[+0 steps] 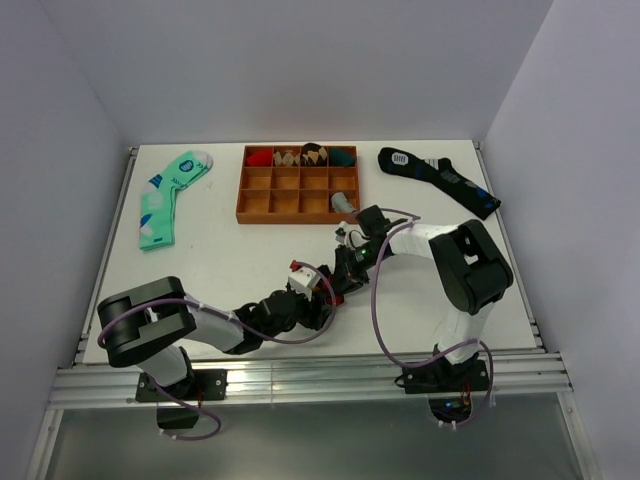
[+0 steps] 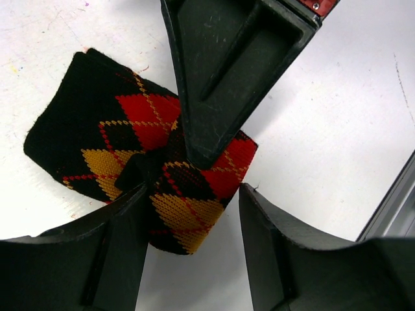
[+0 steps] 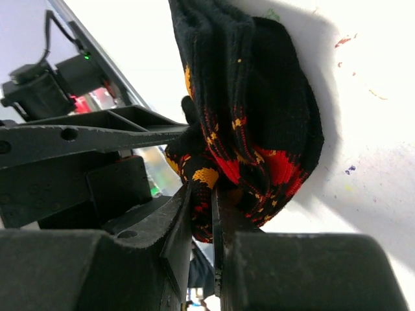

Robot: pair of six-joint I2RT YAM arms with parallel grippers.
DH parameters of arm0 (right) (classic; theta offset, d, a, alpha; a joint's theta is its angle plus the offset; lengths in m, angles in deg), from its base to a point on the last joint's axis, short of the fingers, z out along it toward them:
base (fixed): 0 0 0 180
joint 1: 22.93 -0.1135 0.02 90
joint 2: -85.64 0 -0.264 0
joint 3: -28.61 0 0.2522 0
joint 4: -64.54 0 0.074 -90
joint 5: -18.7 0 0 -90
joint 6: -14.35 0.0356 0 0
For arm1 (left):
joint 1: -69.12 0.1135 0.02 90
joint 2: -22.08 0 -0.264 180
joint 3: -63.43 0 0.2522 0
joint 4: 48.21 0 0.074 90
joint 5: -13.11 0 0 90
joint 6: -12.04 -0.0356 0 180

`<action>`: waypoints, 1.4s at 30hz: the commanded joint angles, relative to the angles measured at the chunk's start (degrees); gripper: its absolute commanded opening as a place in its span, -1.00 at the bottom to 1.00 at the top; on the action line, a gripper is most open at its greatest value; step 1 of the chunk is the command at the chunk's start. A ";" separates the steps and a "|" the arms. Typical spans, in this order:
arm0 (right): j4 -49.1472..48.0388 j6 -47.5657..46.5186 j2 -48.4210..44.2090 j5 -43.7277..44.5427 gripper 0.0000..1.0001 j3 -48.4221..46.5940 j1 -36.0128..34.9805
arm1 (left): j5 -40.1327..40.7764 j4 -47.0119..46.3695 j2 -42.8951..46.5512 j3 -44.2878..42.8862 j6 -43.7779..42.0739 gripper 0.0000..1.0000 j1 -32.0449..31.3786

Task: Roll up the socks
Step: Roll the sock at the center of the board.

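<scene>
Left gripper [image 2: 194, 194] stands half open astride the black argyle sock with red, orange and tan diamonds [image 2: 97, 136], gripping nothing; the right gripper [image 3: 202, 194], nearly closed, pinches a fold of it. On the white table [image 2: 337, 97] between both arms, the sock looks partly rolled, a flat end left. Near-edge metal rail [image 2: 395, 207] is close; room opens toward the compartmented wooden tray [image 1: 290, 216].

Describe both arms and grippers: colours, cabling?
Matching pair: left arm and right arm have white link shells and black joint housings, a purple cable looping along each. The left gripper and right gripper are black with angular, tapered fingers.
</scene>
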 commanded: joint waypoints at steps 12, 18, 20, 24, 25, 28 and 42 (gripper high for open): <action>-10.60 4.94 0.14 -1.70 -1.00 7.21 4.11 | -3.78 3.05 -2.36 -0.34 -0.31 -0.20 -0.71; -13.94 6.69 0.75 -1.61 -1.00 8.80 4.11 | -5.45 2.87 -5.08 -1.57 0.48 -0.49 -0.62; -14.38 6.96 0.58 -1.69 -1.00 9.15 4.11 | -6.77 2.52 -6.14 -2.10 0.83 -0.65 -0.36; -13.94 6.35 0.05 -0.03 -0.93 9.33 4.11 | -11.16 1.99 -7.19 -2.63 2.50 -0.89 0.96; -13.68 6.08 -0.73 0.93 -0.89 9.41 4.20 | -12.03 1.91 -7.28 -2.54 3.55 -0.92 1.39; -14.29 5.82 -3.01 4.54 -0.71 10.11 4.20 | -15.90 1.21 -7.89 -1.58 6.79 -0.99 3.50; -21.42 5.55 -12.34 10.69 -0.21 15.48 4.20 | -31.90 1.81 -13.34 -1.22 22.80 -0.99 11.24</action>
